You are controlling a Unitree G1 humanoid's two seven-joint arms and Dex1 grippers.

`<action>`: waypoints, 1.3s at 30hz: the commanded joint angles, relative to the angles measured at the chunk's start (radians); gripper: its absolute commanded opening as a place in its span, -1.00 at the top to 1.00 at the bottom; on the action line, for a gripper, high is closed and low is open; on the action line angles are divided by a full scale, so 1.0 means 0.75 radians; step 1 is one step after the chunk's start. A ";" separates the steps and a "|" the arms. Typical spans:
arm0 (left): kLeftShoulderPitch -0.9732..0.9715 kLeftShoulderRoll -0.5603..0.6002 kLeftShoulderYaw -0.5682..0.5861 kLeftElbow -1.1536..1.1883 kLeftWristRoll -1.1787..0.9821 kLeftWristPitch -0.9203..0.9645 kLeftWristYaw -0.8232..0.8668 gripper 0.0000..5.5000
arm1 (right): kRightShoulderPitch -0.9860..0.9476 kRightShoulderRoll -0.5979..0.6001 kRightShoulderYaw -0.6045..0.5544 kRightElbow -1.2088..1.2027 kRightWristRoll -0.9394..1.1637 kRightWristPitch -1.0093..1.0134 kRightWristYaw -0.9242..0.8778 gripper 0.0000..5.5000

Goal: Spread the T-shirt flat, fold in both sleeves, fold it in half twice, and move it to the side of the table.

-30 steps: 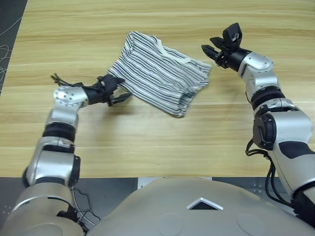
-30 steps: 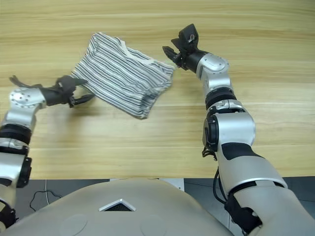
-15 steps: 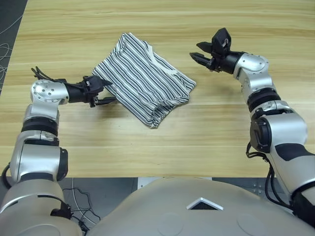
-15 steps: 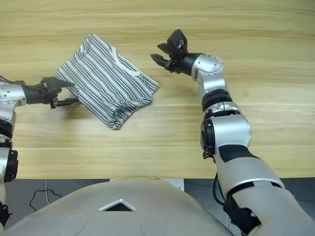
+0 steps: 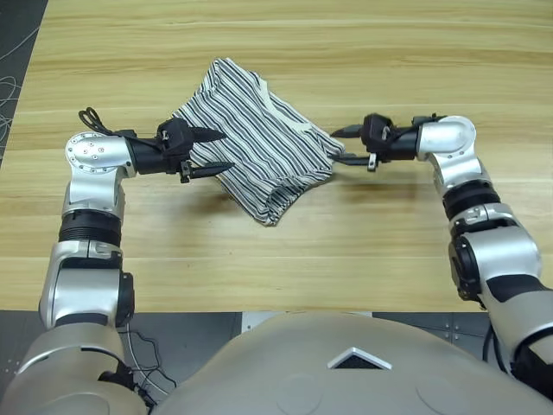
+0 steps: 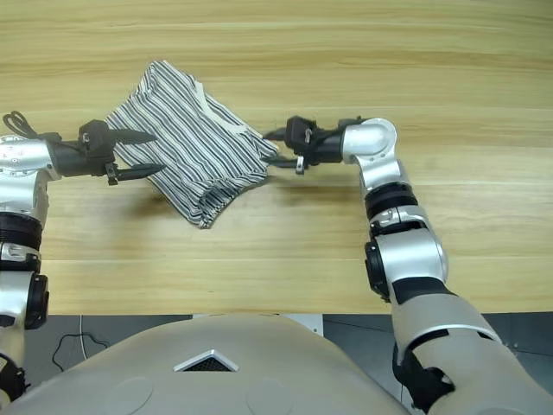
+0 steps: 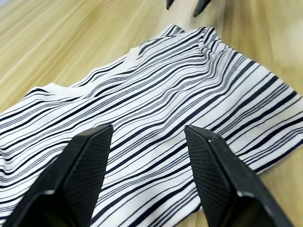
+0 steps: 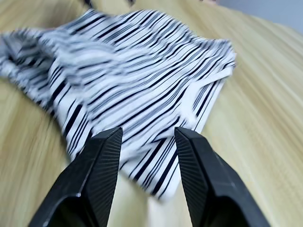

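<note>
— T-shirt (image 5: 259, 147) count?
— Counting one only: striped dark on white, lying rumpled and partly folded, resting on the wooden table (image 5: 363, 43), bunching thickest at its near corner.
— Grippers?
— Counting two, facing each other across the T-shirt.
— Starting with the left one?
— Hanging over the T-shirt's left edge: left gripper (image 5: 227, 149), two fingers (image 7: 90, 165) spreading partway apart, clasping nothing. Hard telling whether touching the cloth.
— And opposite?
— Hovering just beside the T-shirt's right edge, close to the collar band (image 5: 298, 121): right gripper (image 5: 337, 145), two fingers (image 8: 102, 161) likewise standing apart, gripping nothing, pointing toward the cloth.
</note>
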 commanded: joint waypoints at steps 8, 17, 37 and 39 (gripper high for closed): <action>-0.001 0.031 -0.026 0.142 0.170 -0.082 0.055 -0.02 | 0.144 -0.117 0.104 -0.210 -0.079 -0.143 -0.112 0.26; -0.013 -0.008 -0.026 0.229 0.206 -0.140 0.089 -0.02 | 0.170 -0.124 0.190 -0.242 -0.234 -0.390 -0.389 0.26; 0.004 -0.015 -0.012 0.236 0.197 -0.159 0.098 -0.02 | 0.109 -0.096 0.347 -0.133 -0.416 -0.444 -0.723 0.26; 0.004 -0.017 -0.011 0.238 0.197 -0.161 0.101 -0.02 | 0.102 -0.093 0.352 -0.126 -0.416 -0.436 -0.736 0.37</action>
